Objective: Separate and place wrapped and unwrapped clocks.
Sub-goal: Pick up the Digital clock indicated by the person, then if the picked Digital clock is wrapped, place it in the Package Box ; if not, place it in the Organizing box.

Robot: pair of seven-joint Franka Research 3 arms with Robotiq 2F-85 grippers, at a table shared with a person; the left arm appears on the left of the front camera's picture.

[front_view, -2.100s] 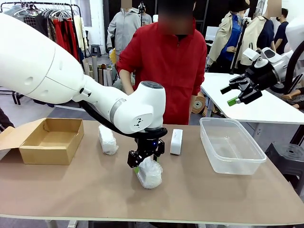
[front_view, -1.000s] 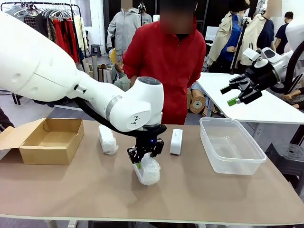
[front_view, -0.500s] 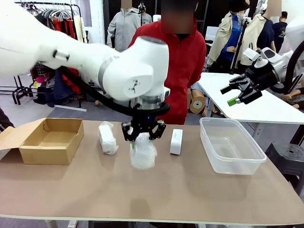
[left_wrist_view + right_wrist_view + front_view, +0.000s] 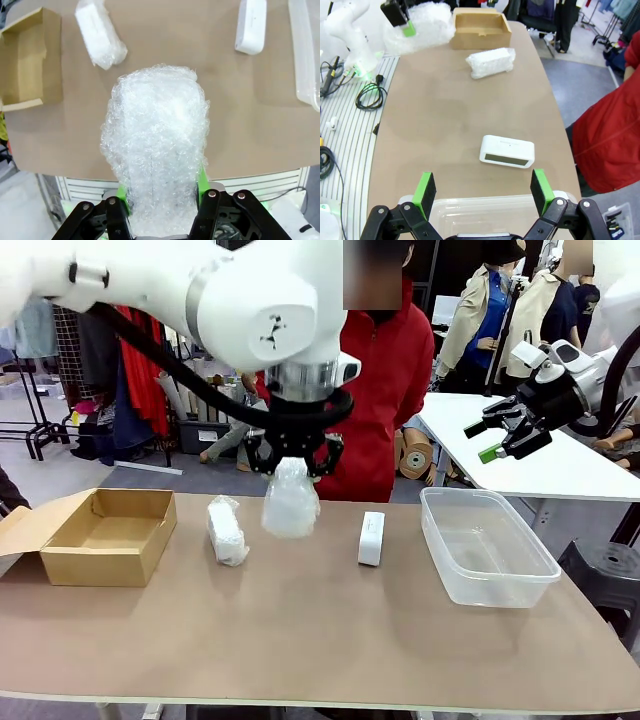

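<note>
One wrapped clock hung in the air above the table, with nothing under it touching it. The left gripper was closed on its upper end. The green pads pressed into the bubble wrap from both sides, and the bundle pointed downward. Farther back, on the table, the second wrapped clock lay to the left, near the open cardboard box. The bare clock rested to the right, near the clear plastic tub but not touching it. The right gripper was held high beyond the tub, with its jaws wide apart and nothing between them. Behind the table stood a person in a red jacket.
</note>
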